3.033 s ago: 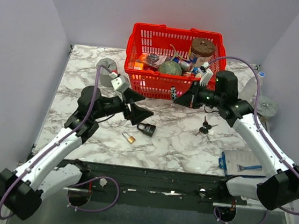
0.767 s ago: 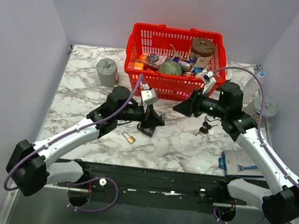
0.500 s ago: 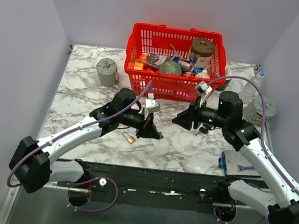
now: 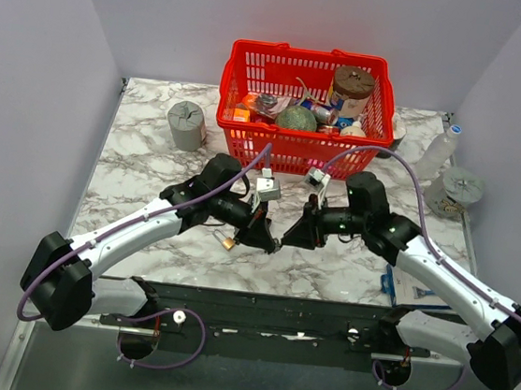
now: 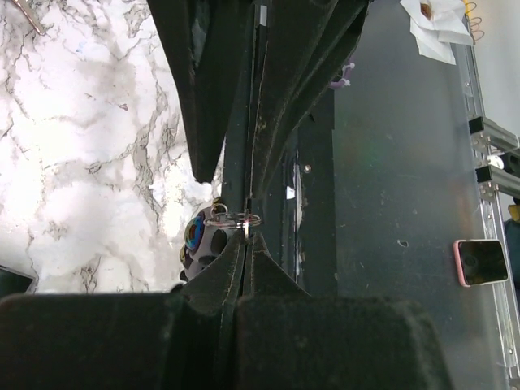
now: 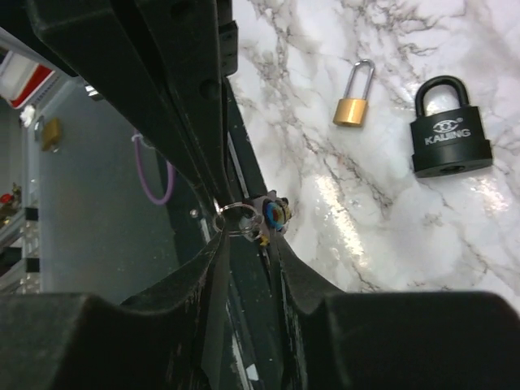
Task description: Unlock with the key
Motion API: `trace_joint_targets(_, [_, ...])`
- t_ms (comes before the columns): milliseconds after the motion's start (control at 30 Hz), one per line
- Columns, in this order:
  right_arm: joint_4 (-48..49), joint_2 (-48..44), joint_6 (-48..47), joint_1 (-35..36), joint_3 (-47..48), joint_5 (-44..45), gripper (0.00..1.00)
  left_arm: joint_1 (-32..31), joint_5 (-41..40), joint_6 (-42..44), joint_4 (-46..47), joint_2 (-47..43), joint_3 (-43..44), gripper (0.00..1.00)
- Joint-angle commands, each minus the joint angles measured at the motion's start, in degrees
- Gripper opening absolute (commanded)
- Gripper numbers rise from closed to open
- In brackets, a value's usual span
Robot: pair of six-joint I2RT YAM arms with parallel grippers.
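Left hand (image 5: 244, 236) and right hand (image 6: 246, 237) meet tip to tip, the left shut on the key (image 6: 272, 213), the right still closing on it, near the front edge of the worktop (image 6: 366, 211); release one side only once the other grips firmly, then aim a blade at the black padlock (image 6: 451, 130) beyond.

Shows the left gripper (image 4: 271, 242) and the right gripper (image 4: 286, 240) tip to tip over the near middle of the marble table (image 4: 142, 158). Places a small brass padlock (image 4: 228, 242) just beside the left one, a red basket (image 4: 302, 145) at the far edge.
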Motion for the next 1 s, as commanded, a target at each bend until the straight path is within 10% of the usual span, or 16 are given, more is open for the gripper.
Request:
trace_joint_targets(0, [6.58, 0.85, 2.53, 0.89, -0.25, -4.74, 0.31, -0.42, 2.18, 1.2, -0.38, -0.1, 1.35, 0.0])
trace_joint_targets(800, [11.76, 4.72, 6.38, 2.3, -2.0, -3.7, 0.01, -0.5, -1.5, 0.24, 1.72, -0.62, 1.09, 0.01])
trace_joint_targets(967, [17.57, 3.76, 12.1, 2.21, -5.51, 3.68, 0.01, -0.33, -5.11, -0.64, 2.96, -2.29, 0.12, 0.53])
